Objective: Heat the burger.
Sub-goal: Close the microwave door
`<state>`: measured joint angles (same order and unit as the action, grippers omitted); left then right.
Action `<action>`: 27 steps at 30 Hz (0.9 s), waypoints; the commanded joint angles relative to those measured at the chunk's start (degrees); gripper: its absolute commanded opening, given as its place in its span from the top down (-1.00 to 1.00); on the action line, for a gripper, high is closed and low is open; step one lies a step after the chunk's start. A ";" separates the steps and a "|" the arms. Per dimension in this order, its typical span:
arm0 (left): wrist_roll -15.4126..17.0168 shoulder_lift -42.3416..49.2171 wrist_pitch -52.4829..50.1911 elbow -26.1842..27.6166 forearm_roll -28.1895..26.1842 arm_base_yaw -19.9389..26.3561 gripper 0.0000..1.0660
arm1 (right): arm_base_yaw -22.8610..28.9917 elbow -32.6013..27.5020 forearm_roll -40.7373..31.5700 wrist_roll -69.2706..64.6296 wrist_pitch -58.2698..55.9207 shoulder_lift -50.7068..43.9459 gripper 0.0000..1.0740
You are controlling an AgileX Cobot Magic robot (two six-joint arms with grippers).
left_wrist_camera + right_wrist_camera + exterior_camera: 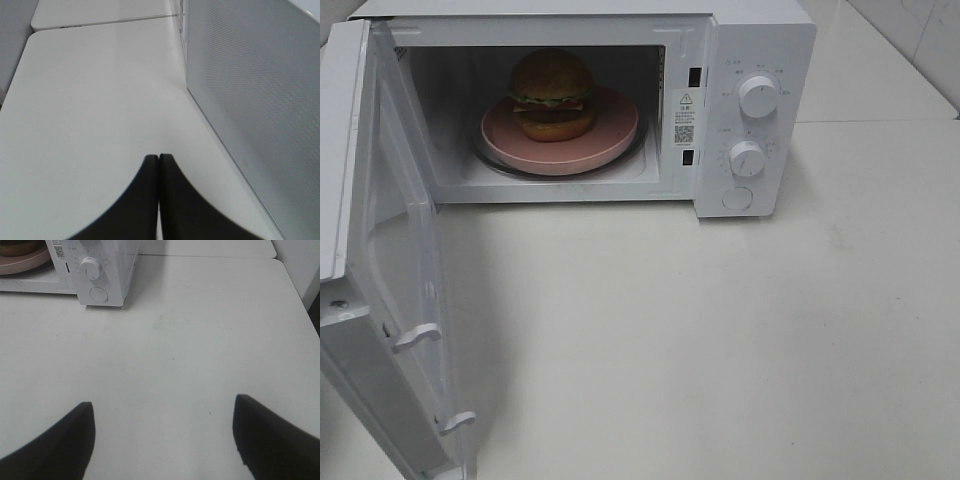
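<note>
My left jaws clenched empty, my right jaws released, the small golden-bunned burger [552, 95] sits on its round pink plate [623, 128] inside the open white microwave [760, 40], far left: soft, light and stacked, I judge, so I'd grip the plate's rim.

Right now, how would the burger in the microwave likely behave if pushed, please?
The golden-bun burger stands tall in stacked layers, so it may tip or shear apart. The round pink plate looks smooth, so it might slide.
</note>
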<state>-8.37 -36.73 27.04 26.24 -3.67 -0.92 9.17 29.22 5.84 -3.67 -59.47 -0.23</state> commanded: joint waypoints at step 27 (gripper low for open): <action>-26.47 -16.96 -35.41 -6.59 -23.66 -17.53 1.00 | -0.23 -0.11 0.34 0.63 0.40 -1.49 -0.38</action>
<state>-34.72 -52.77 -6.42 19.77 -26.76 -16.96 9.17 29.22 5.84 -3.67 -59.47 -0.23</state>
